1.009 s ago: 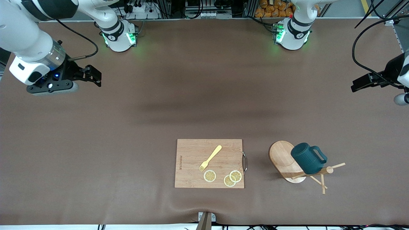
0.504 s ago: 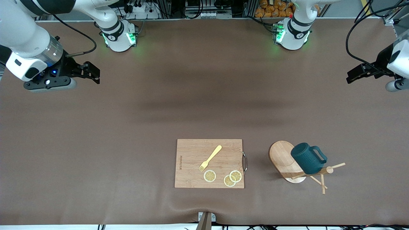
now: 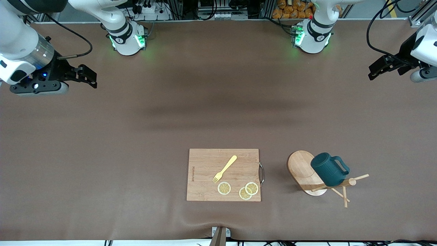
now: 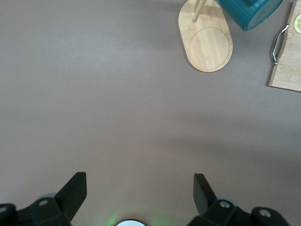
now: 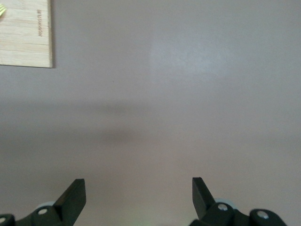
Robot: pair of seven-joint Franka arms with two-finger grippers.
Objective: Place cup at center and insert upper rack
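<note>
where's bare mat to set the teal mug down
Widest bare patch: brown table mat between the arm bases and the rectangular wooden cutting board. Crowded nearer the camera: board, then the dark teal ribbed mug on the light wooden peg stand.

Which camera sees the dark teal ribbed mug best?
The front view: the whole dark teal ribbed mug, handle included, shows against the light wooden stand. The left wrist view catches only part; the right wrist view, none.

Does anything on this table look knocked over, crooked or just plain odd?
No. The wooden mug stand, toward the left arm's end of the table, stands upright, its base flat on the mat, with the dark teal mug tilted against it. The cutting board beside it, with fork and lemon slices, looks tidy.
</note>
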